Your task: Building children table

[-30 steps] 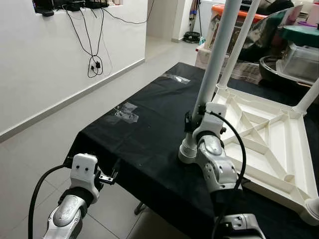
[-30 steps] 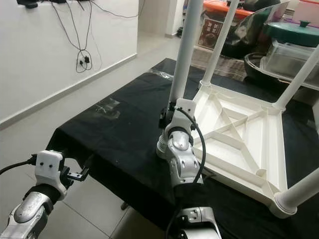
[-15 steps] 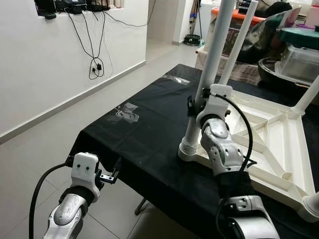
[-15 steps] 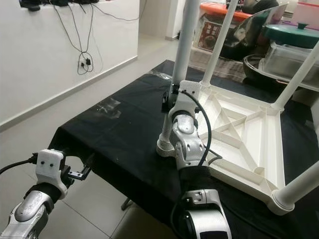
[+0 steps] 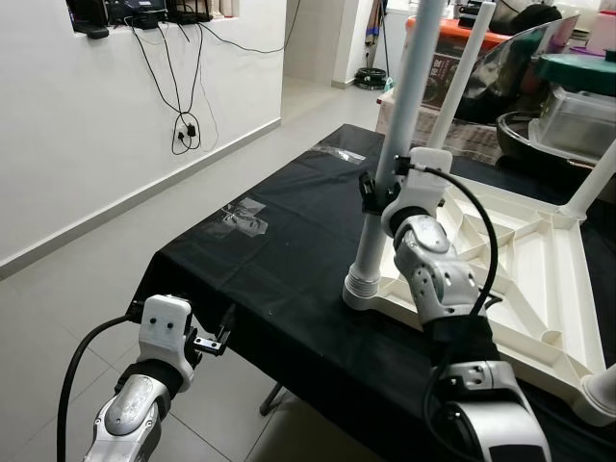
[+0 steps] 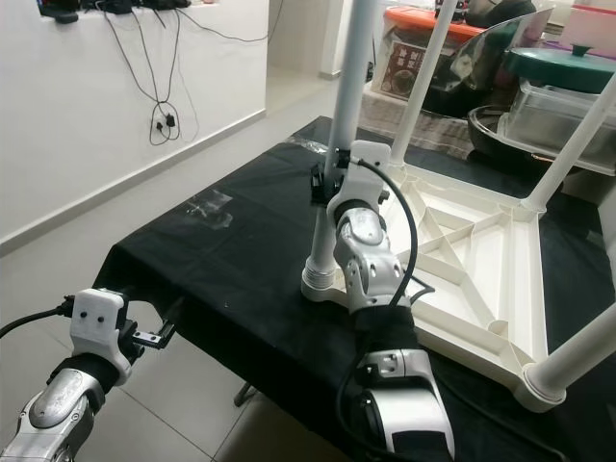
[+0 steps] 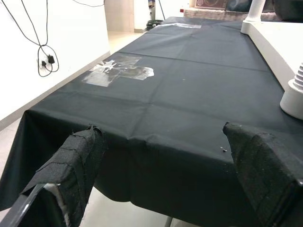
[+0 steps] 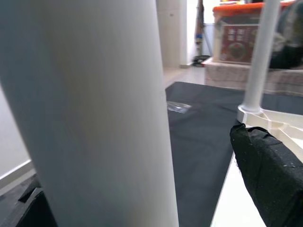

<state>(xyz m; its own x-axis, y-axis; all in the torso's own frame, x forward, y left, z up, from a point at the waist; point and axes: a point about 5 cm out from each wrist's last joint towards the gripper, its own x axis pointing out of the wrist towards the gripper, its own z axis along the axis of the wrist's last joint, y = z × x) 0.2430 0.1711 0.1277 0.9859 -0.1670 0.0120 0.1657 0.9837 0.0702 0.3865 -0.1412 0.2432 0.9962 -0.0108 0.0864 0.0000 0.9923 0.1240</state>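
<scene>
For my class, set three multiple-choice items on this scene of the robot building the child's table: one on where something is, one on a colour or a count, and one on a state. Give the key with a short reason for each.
1. Where does the upside-down white plastic child's table lie?
A. on the black cloth-covered work table
B. on the grey floor tiles
C. on a shelf on the wall

2. What colour is the round table leg that the right gripper is at?
A. orange
B. white
C. green

3. How is the left gripper?
A. shut on a leg
B. open and empty
C. shut on the cloth

Key:
1 A: its ribbed underside faces up on the black cloth.
2 B: the leg is plain white.
3 B: in its wrist view the two fingers stand wide apart with nothing between them, near the cloth's edge. The right gripper has its fingers around the leg.
</scene>
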